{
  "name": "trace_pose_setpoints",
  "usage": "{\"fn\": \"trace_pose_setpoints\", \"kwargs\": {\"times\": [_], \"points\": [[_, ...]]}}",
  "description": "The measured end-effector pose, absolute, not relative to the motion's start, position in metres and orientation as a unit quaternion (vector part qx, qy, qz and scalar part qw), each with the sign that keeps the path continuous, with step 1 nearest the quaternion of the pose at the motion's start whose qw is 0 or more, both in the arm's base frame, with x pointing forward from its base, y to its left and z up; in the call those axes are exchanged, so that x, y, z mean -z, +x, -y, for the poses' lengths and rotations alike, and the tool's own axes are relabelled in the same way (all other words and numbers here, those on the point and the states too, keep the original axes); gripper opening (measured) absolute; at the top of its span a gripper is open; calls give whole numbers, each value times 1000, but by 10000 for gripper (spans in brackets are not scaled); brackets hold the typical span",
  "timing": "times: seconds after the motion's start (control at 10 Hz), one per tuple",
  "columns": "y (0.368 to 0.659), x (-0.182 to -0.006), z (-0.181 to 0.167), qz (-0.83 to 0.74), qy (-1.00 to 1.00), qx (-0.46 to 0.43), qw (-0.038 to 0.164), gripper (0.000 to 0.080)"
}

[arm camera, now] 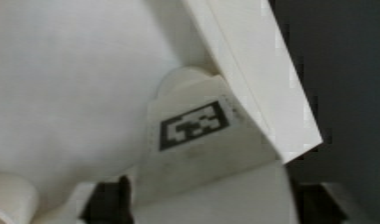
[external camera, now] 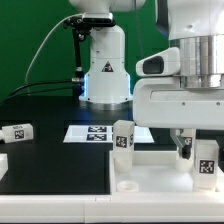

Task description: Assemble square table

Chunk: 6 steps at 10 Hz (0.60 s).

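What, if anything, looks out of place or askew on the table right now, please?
One peg leg lies on its side on the black table at the exterior view's left, apart from the square tabletop, while another leg stands upright at the tabletop's corner. Nothing looks damaged or spilled.

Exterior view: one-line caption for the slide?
End effector straddles a tagged leg on the square tabletop; a second leg stands on it, a third leg lies on the black table.

A black table [external camera: 50, 175] is seen. On it are laid the marker board [external camera: 100, 133], one white leg [external camera: 18, 132] on its side, and the big white tabletop [external camera: 150, 168].
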<state>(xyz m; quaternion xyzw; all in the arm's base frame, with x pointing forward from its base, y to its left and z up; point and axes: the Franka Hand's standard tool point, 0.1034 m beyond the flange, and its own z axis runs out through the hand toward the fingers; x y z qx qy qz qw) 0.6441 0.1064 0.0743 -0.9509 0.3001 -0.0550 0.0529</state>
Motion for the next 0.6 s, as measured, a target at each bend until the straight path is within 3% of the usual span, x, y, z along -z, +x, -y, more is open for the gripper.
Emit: {"fn": "trace_pose_setpoints", "kwargs": {"times": [0.1,0.5,0.6], "points": [[644,-74,-105,-330,-941,53,54,285],[639,-72,-105,-609,-790,35,57,285],[637,-71,-104,-701,-708,37,73,285]]}}
